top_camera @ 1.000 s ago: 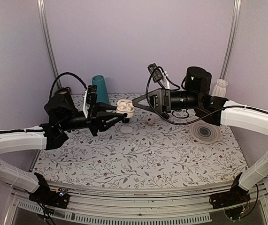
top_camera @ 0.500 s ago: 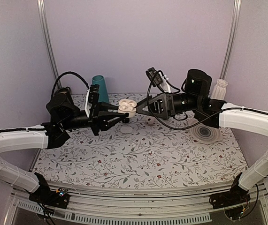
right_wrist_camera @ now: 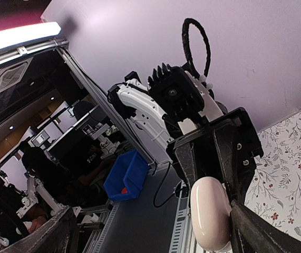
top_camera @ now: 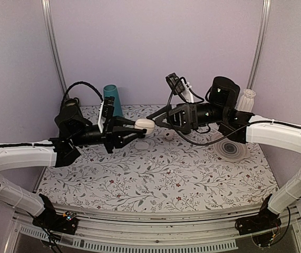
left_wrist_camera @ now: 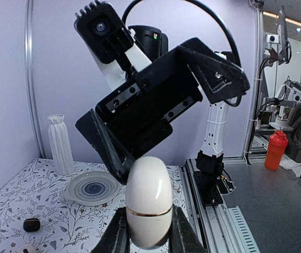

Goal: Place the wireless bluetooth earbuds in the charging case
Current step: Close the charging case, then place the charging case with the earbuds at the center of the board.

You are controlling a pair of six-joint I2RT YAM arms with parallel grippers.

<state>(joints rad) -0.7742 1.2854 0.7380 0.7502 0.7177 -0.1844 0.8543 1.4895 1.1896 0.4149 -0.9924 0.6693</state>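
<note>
The charging case (top_camera: 145, 125) is a glossy white pebble held in the air above the back of the table, its lid down. My left gripper (top_camera: 139, 128) is shut on its lower half; the left wrist view shows the case (left_wrist_camera: 149, 205) upright between the two fingers, a thin gold seam around its middle. My right gripper (top_camera: 154, 120) stands wide open at the lid end. One of its fingers (left_wrist_camera: 108, 153) lies right at the lid; I cannot tell whether it touches. From the right wrist the case (right_wrist_camera: 211, 213) sits beside one finger (right_wrist_camera: 255, 232). The earbuds are hidden.
A teal cup (top_camera: 112, 99) stands at the back left and a white ribbed vase (top_camera: 246, 99) at the back right. A grey ringed plate (top_camera: 230, 148) lies under the right arm. A white round piece (top_camera: 170, 135) and a small black lump (left_wrist_camera: 31, 225) lie on the floral cloth.
The case's lid, open a second ago with white pieces showing inside, is now down. My right gripper shifted and turned a little at the lid end. The left gripper kept its hold.
</note>
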